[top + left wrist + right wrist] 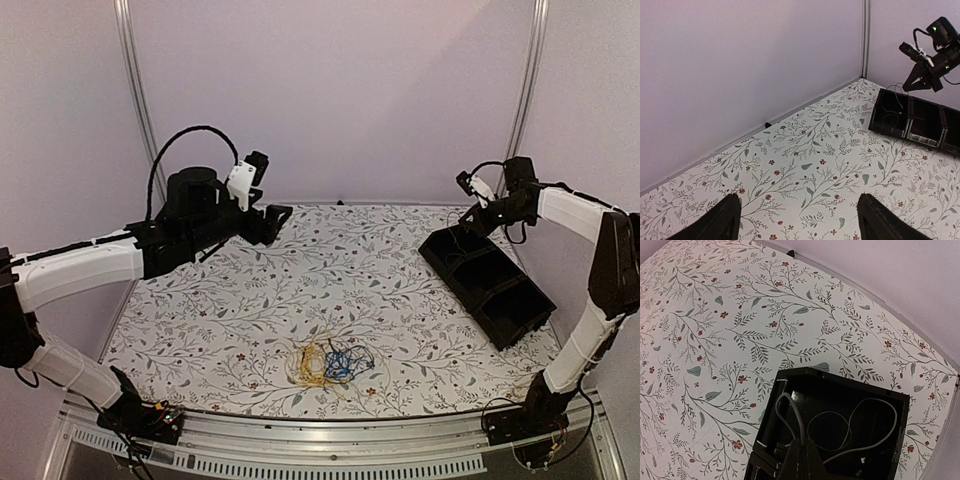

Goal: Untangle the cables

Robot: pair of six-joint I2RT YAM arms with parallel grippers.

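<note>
Yellow-orange and blue on a flowered cloth!

The cables (330, 362) show up half yellow-orange, half blue, against a white table cover (300, 290) printed with grey-green leafy sprigs and tiny red blossoms. The bin (487, 283) is solid black, its wire (793, 415) pale grey, the arms (80, 270) white and black, the walls (350, 90) pale lilac.

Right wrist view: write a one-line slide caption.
Right gripper, shut on a pale cable, above the black bin's end compartment on the floral cloth.

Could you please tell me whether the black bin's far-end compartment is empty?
Not empty: a pale cable is looped inside the black bin's far-end compartment.
</note>
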